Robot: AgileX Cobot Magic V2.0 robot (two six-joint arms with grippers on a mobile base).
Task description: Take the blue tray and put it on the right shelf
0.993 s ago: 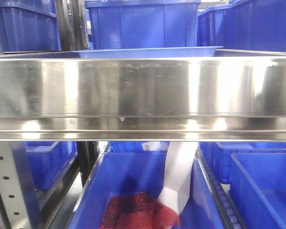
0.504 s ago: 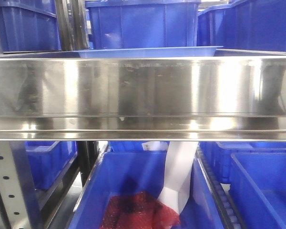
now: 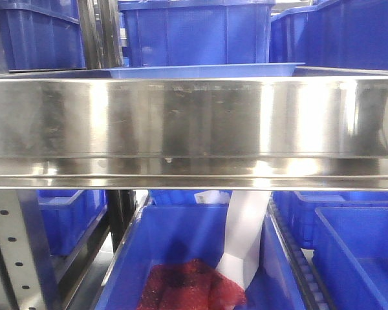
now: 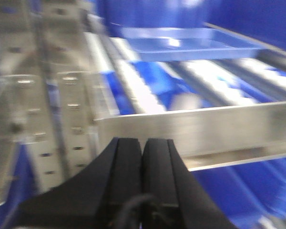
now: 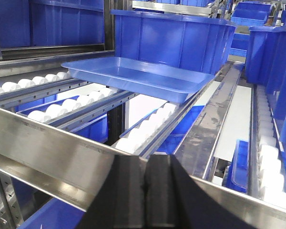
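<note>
Comparing with a moment ago, we see almost nothing shifted: blue tray [image 5: 138,76] still ungrasped on the rollers, left pincer [image 4: 143,157] and right pincer [image 5: 145,179] both closed, empty.

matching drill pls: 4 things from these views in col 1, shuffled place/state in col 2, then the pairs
Column 1:
1. blue tray
2. left end effector
3. red mesh bag
4. deep blue bin

Column 2:
A. lies in a lower bin, under the steel shelf lip
B. stands right behind the tray
C. rests on the white rollers
D. fingers pressed together, empty, short of the shelf lip

Pairs: 1-C, 2-D, 3-A, 4-B
</note>
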